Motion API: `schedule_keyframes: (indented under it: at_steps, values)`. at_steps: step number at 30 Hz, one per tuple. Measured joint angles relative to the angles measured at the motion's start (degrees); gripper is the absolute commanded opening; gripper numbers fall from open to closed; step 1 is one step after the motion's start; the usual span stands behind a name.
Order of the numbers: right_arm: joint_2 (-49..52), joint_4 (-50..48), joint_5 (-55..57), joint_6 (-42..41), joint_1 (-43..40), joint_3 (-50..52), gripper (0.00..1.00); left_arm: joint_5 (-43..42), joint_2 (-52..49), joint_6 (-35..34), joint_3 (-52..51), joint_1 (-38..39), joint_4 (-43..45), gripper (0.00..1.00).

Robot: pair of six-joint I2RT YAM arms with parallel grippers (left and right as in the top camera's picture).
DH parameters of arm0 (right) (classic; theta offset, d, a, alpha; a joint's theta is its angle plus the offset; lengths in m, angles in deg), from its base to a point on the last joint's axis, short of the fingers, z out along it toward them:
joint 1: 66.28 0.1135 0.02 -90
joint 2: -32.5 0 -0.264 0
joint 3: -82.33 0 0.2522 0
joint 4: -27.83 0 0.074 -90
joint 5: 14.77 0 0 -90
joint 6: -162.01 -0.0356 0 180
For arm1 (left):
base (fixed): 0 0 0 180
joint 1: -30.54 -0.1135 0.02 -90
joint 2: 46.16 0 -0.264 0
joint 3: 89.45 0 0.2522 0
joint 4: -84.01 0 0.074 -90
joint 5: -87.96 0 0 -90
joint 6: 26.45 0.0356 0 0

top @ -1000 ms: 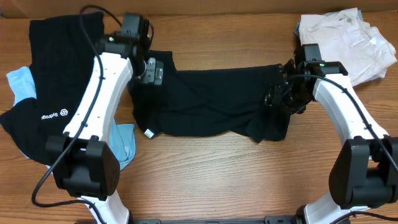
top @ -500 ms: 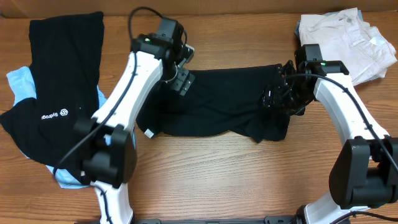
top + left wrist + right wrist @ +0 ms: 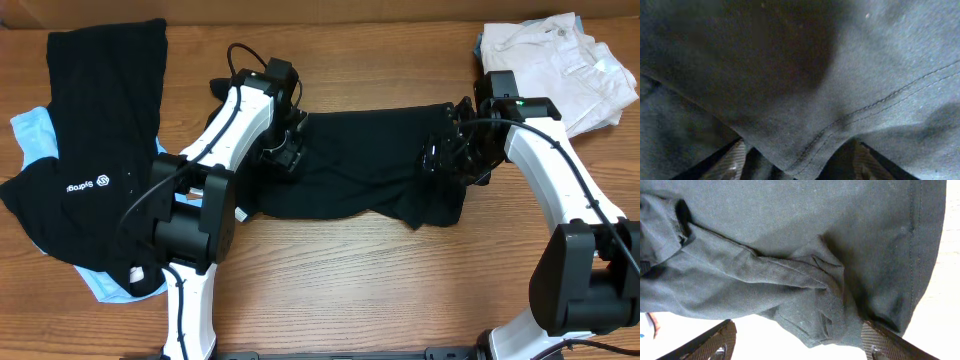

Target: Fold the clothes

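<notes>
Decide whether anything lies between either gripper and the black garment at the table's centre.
Nothing visible does. The left gripper sits on the black garment at its left end, the right gripper at its right end; cloth fills the left wrist view and most of the right.

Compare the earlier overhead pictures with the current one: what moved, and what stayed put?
The left claw came down and slightly right, at the left end of the black shirt. The right claw stayed at the shirt's right end; the white clothes and the dark pile did not shift.
</notes>
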Motion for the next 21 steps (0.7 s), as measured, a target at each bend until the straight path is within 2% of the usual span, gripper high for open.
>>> schedule_keyframes:
  at_steps: [5, 8, 13, 17, 21]
  values:
    - [0.0, -0.4, 0.0, 0.0, 0.0, 0.0, 0.85, 0.0, 0.0, 0.0, -2.6, 0.3, -0.5, 0.62]
    - [0.0, -0.5, 0.0, 0.0, 0.0, 0.0, 0.85, 0.0, 0.0, 0.0, -4.1, 0.3, -0.4, 0.57]
    - [0.0, -0.5, 0.0, 0.0, 0.0, 0.0, 0.86, 0.0, 0.0, -0.2, -4.3, 0.2, 0.3, 0.36]
    - [0.0, -0.7, 0.0, 0.0, 0.0, 0.0, 0.86, 0.0, 0.0, -0.2, -4.3, 0.2, 0.7, 0.29]
    - [0.0, -0.7, 0.0, 0.0, 0.0, 0.0, 0.86, 0.0, 0.0, -0.4, -4.1, 0.2, 0.5, 0.16]
